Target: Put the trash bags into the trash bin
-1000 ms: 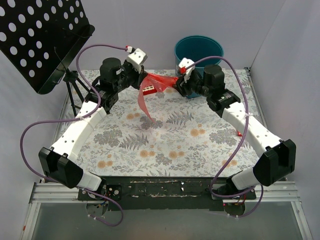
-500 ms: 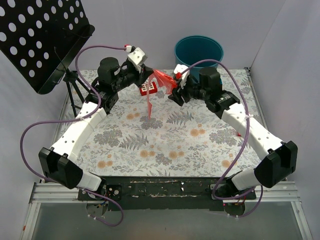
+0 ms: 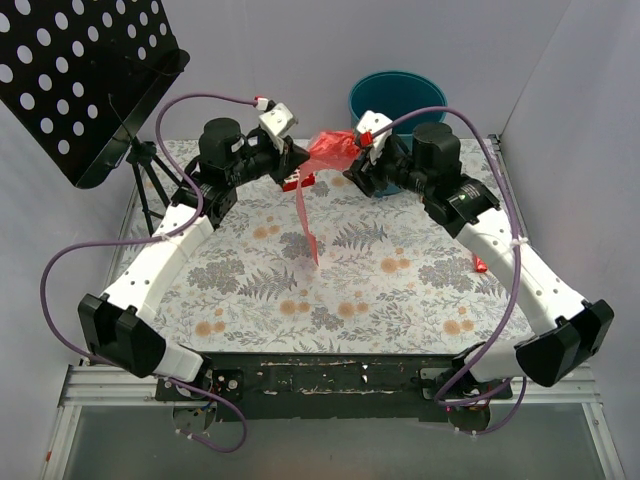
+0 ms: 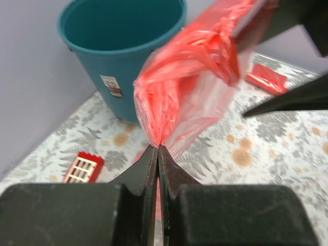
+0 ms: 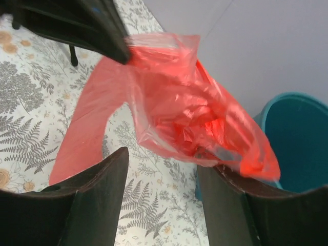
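A crumpled red trash bag (image 3: 330, 150) is held in the air over the far part of the fern-patterned table (image 3: 380, 290). It is just left of the teal trash bin (image 3: 397, 95), which is set at the far edge against the back wall, its mouth faced upward. The bag is pinched by the closed left gripper (image 4: 158, 148), and a loose strip is left hanging toward the cloth. The right gripper (image 5: 162, 161) is spread wide, with the bunched bag seen between its fingers. A small red block (image 4: 82, 168) is laid below. A black perforated stand (image 3: 80, 70) is raised over the far-left corner.
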Motion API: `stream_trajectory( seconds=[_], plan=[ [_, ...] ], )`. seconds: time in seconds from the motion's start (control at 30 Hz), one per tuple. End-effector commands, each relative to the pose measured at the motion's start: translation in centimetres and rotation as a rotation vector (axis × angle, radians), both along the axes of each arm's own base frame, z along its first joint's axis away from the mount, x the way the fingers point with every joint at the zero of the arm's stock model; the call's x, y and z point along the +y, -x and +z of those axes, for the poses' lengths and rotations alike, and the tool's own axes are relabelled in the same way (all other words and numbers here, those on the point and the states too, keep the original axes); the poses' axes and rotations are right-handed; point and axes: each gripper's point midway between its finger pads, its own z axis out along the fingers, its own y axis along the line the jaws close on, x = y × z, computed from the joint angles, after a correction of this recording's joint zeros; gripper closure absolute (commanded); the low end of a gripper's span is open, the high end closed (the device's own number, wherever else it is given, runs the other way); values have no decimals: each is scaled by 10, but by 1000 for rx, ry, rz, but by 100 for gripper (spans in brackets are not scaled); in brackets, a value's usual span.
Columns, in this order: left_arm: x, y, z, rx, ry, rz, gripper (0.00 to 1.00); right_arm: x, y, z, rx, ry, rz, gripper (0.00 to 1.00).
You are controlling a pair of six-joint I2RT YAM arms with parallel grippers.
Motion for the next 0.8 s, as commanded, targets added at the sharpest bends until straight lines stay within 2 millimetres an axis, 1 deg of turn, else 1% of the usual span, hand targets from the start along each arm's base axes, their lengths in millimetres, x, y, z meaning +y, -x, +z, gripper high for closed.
stream_trajectory(
  seconds=[0.0,0.07,0.13,0.23,0.33,0.4,0.43,0.47,0.53,0.6,0.77],
  plan=[
    [-1,43,19,-8,60,-107,100,0,-18,-16,70,-37,-77,37],
    [0,51,14,3,61,-124,100,2,-20,-17,107,-69,-67,44],
    [1,57,9,12,59,-134,100,5,-20,-13,132,-110,-45,59],
    [0,65,-1,41,53,-157,100,11,-18,-9,160,-154,-5,78],
    [0,68,-10,61,38,-173,100,15,-18,-6,174,-183,14,99],
    [1,68,-18,74,15,-175,100,15,-22,-5,181,-201,7,99],
    [2,67,-22,78,-3,-171,80,16,-22,-2,178,-206,14,99],
    [3,66,-25,83,-18,-165,72,16,-22,0,175,-209,20,99],
    [7,63,-28,78,-46,-142,64,16,-21,3,173,-213,32,99],
    [13,58,-27,52,-59,-98,52,17,-19,4,174,-213,47,99],
    [21,41,-19,-32,-66,-12,43,18,-12,-3,188,-199,76,99]
  ],
)
